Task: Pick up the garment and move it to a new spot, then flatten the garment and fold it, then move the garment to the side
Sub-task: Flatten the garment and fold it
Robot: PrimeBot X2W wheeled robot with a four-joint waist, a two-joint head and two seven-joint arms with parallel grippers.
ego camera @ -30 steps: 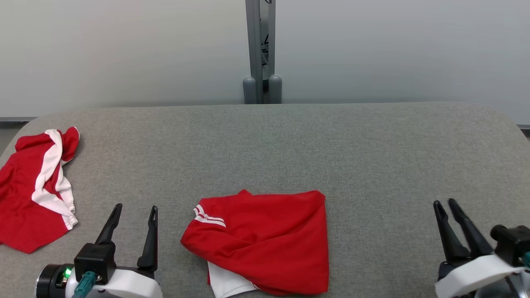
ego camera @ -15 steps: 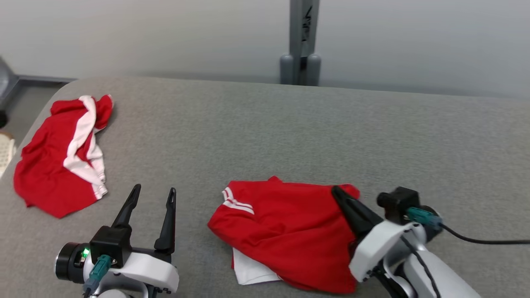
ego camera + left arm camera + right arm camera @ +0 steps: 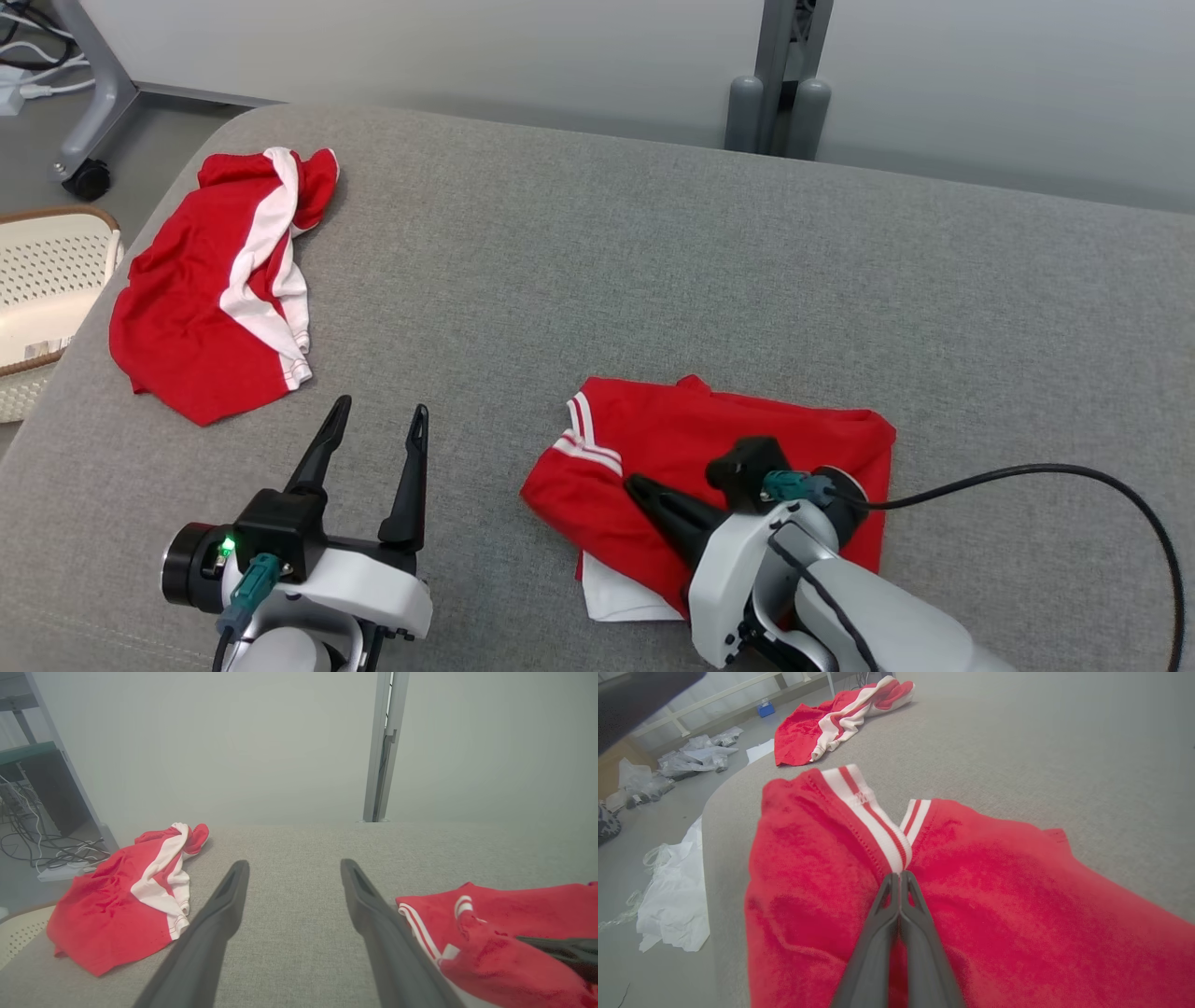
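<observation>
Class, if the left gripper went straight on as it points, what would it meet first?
Probably nothing: the left gripper points over the grey table, between the crumpled red garment and the folded red garment. The way looks free to the far edge.

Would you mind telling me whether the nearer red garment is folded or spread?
Folded: the garment lies doubled over, with a white layer showing underneath.

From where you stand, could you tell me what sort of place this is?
Probably a robotics lab: a grey padded table holds the folded red garment, a metal post stands against plain panels, and cables and plastic bags lie on the floor.
</observation>
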